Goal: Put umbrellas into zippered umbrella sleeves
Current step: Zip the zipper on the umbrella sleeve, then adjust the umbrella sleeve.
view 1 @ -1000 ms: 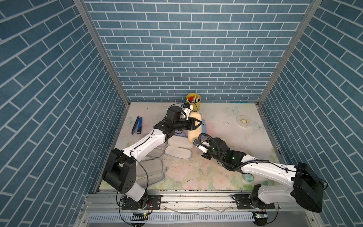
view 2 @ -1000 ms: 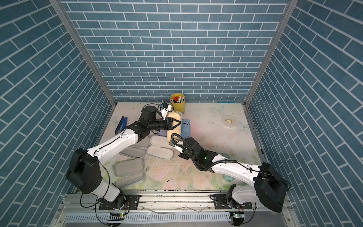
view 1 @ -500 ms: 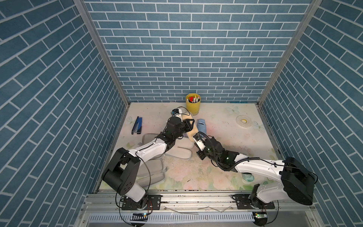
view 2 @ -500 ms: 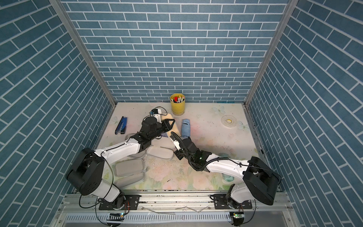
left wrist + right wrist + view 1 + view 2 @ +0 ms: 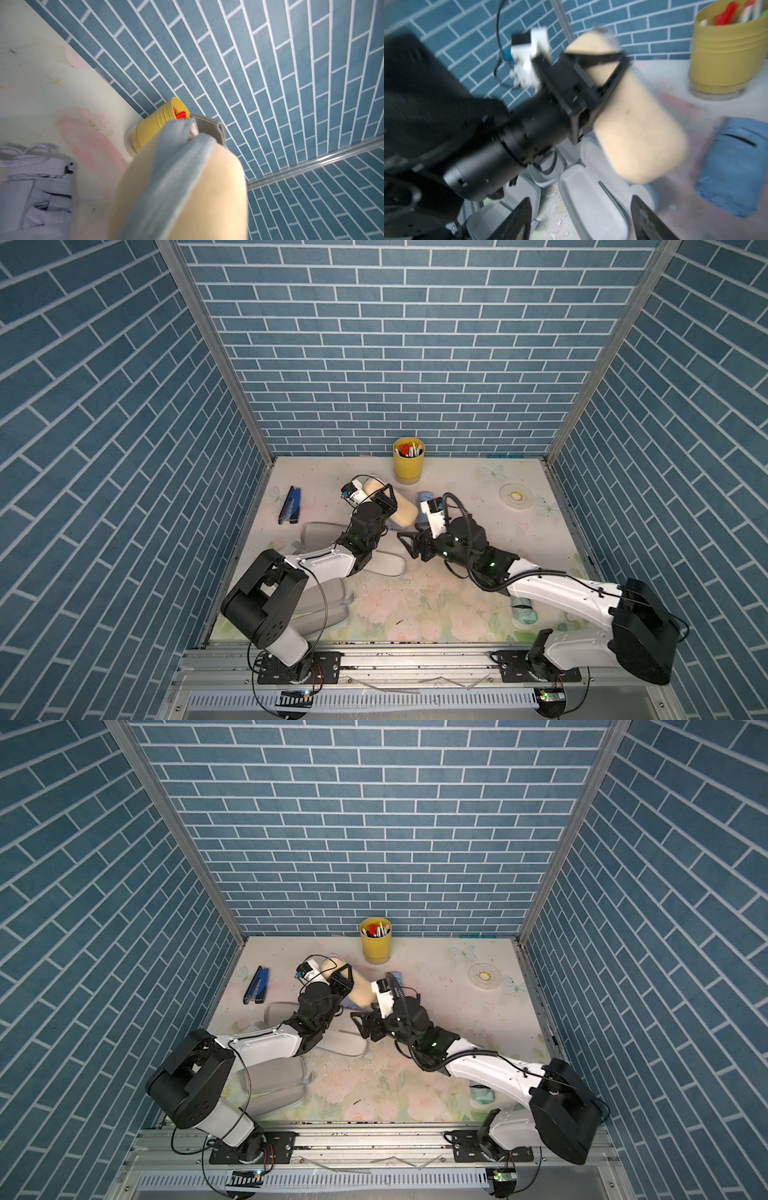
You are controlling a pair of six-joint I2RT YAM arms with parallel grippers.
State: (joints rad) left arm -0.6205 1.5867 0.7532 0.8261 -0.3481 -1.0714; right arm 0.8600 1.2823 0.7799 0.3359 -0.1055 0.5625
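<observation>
Bright, even light from above filled both top views, leaving only soft shadows on the worktop (image 5: 436, 614) and splaying the brick walls (image 5: 104, 448) outward toward the edges, while motion blur smeared the left arm (image 5: 508, 135) and tan sleeve (image 5: 639, 133) in the right wrist view.

Bare table (image 5: 436, 597) centre-front, open sleeves (image 5: 388, 564) crowding left side, pen cup (image 5: 408, 466) at rear.

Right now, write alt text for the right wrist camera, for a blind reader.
The left gripper clamps a tilted tan case near open grey cases. A folded blue umbrella lies nearby, a yellow pen cup stands by the tiled wall, and the right gripper is open in the foreground.
</observation>
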